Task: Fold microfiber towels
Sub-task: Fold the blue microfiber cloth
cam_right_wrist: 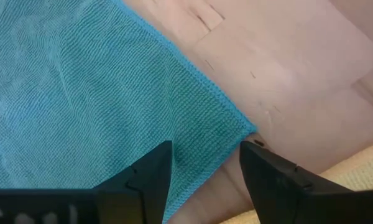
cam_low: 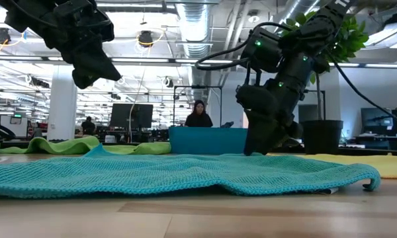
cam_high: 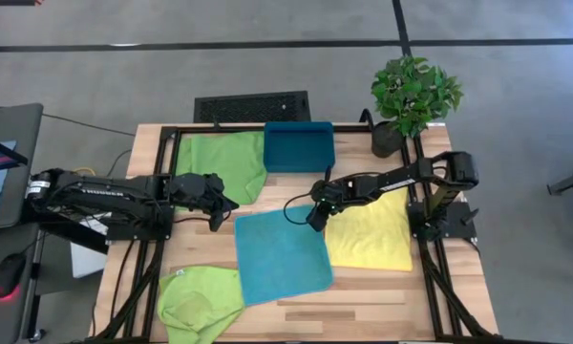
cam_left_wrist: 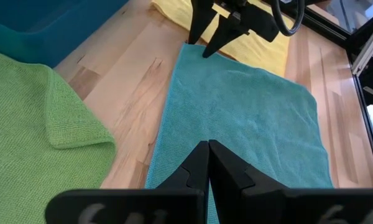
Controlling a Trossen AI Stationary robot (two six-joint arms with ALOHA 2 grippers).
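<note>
A teal towel (cam_high: 282, 253) lies spread flat on the table's middle. A yellow towel (cam_high: 374, 234) lies flat to its right. One lime green towel (cam_high: 224, 162) lies at the far left with a corner folded over, and another (cam_high: 196, 301) lies rumpled at the near left. My right gripper (cam_right_wrist: 205, 149) is open and points down, low over the teal towel's far right corner (cam_right_wrist: 247, 127). My left gripper (cam_left_wrist: 207, 149) is shut and empty. It is raised above the table (cam_low: 86, 69) near the teal towel's far left corner. My right gripper stands with its open fingers (cam_left_wrist: 205, 50) at the teal towel's far right corner (cam_right_wrist: 247, 127), coming from above. I cannot tell whether the fingertips touch the cloth. The towel lies flat on the table.
A rigid teal bin (cam_high: 299, 145) stands at the far middle. A potted plant (cam_high: 413, 96) stands at the far right corner. Black frame rails (cam_high: 430, 268) run along the table's sides. Bare wood shows along the near edge (cam_high: 382, 311).
</note>
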